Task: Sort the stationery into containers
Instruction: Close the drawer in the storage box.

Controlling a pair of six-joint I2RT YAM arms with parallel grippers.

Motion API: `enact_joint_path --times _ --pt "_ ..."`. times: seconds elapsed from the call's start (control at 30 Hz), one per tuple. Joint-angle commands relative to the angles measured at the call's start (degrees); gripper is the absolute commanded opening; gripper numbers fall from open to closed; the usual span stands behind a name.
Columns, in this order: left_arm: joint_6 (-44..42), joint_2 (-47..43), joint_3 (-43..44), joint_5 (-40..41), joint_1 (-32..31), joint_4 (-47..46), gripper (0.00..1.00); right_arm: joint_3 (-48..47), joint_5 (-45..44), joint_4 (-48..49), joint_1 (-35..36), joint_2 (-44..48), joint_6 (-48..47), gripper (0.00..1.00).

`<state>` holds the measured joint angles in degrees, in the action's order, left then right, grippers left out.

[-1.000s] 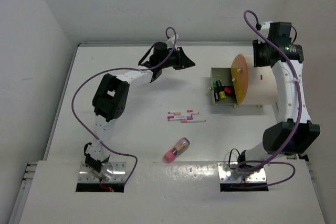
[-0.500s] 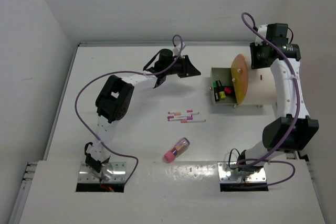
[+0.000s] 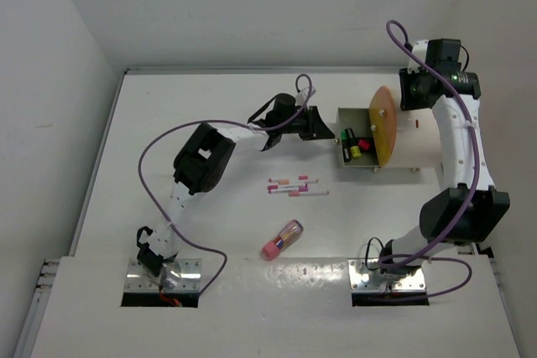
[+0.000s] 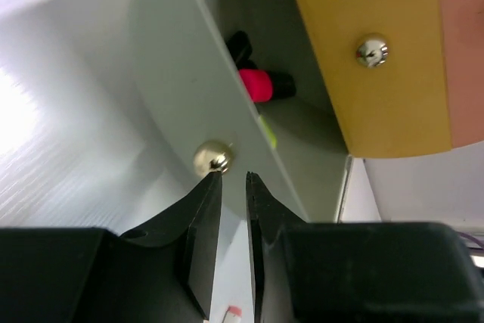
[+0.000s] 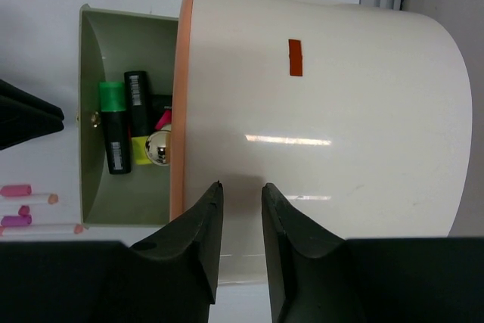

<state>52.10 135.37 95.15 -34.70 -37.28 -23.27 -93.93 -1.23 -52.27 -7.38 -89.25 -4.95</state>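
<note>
The cream drum (image 3: 417, 147) lies at the right, orange end face (image 3: 383, 123) turned left. A grey-green drawer (image 3: 339, 135) stands pulled out of it and holds green (image 5: 113, 122), black (image 5: 138, 104), yellow (image 5: 141, 150) and pink (image 4: 257, 85) highlighters. My left gripper (image 3: 325, 129) sits at the drawer's front, jaws almost together and empty (image 4: 231, 177), left fingertip by the drawer knob (image 4: 212, 158). My right gripper (image 3: 413, 94) hovers over the drum (image 5: 325, 111), jaws a narrow gap apart and empty (image 5: 240, 185). Thin white pens (image 3: 298, 186) and a pink-ended tube (image 3: 283, 239) lie on the table.
The back wall runs close behind the drum and the right wall is close beside it. The orange face carries small metal knobs (image 4: 373, 50). The pens lie just in front of the drawer (image 5: 23, 206). The arm bases are at the near edge.
My left arm has swung to the right, from mid-table at the back up to the drawer's front. My right arm shifted slightly and then stayed still.
</note>
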Motion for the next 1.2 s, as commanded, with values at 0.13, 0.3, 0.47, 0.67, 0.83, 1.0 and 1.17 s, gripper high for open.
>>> enact_joint_path --times 0.13,0.3,0.47,0.67,0.83,1.0,1.17 --pt "1.2 2.8 5.9 -1.5 -2.6 -4.1 0.26 2.5 3.2 -3.6 0.3 -0.2 0.0 0.27" --pt "1.6 4.8 8.8 -2.3 -3.9 -4.9 0.27 2.8 5.1 -4.4 0.3 -0.5 -0.2 0.25" --pt "3.0 6.9 10.9 -3.0 -4.7 -6.8 0.29 2.9 5.7 -5.0 0.3 -0.7 -0.1 0.22" --pt "5.5 8.7 12.1 -3.6 -5.3 -11.9 0.32 3.1 6.2 -5.4 0.3 -0.9 0.0 0.21" --pt "7.6 9.1 12.3 -2.8 -5.4 -15.5 0.34 3.0 6.2 -5.6 0.3 -1.2 0.0 0.20" --pt "9.2 5.4 7.5 0.2 -4.5 -20.1 0.34 2.3 6.4 -5.8 0.2 -1.5 0.0 0.19" --pt "10.3 2.4 5.0 2.8 -3.4 -19.2 0.34 1.7 6.8 -6.1 0.2 -2.0 0.0 0.18"
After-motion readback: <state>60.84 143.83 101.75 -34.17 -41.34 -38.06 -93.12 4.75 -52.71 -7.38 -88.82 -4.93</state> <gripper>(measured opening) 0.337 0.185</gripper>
